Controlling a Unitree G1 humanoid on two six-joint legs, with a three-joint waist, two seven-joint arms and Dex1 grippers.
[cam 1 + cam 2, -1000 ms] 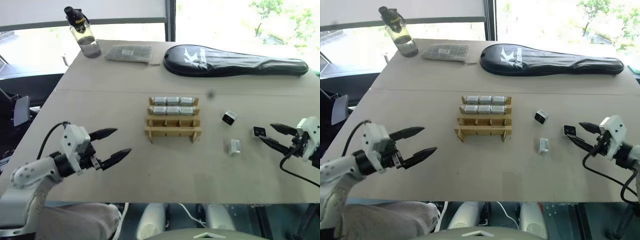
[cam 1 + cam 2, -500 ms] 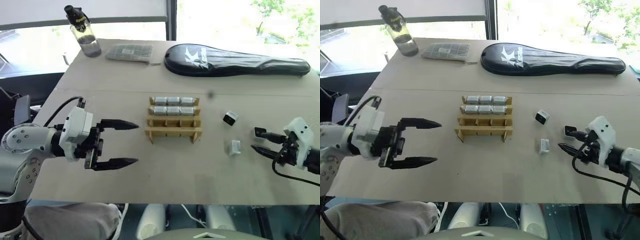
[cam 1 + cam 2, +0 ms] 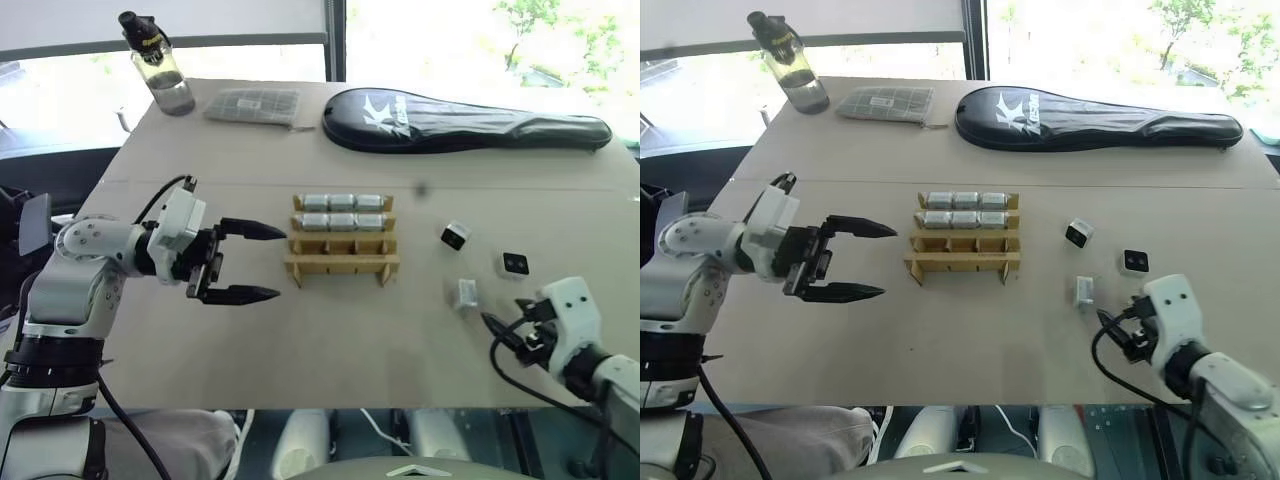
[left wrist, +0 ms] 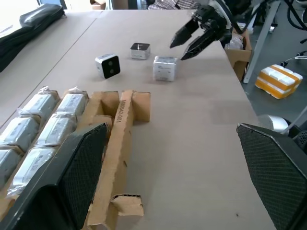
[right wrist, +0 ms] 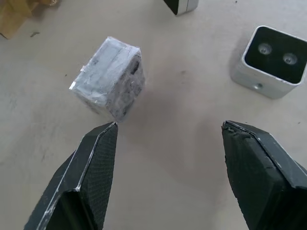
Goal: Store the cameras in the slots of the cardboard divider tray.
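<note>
The right gripper (image 5: 168, 177) hangs empty, fingers apart, with a small silver-grey plastic-wrapped camera (image 5: 109, 77) just ahead of its left finger; closing from here could knock it aside. The left gripper (image 3: 245, 262), spread wide and empty, sits beside the tan cardboard divider tray (image 3: 342, 265) and might bump it.

Left arm (image 3: 85, 262) bent at elbow, forearm extended inward. Left gripper (image 3: 258, 262) pointed sideways toward the right, fingers (image 3: 250, 230) spread wide, one above the other, nothing held. Right gripper (image 3: 502, 335) low at near right, angled forward and down, fingers (image 5: 91, 177) parted, empty.
</note>
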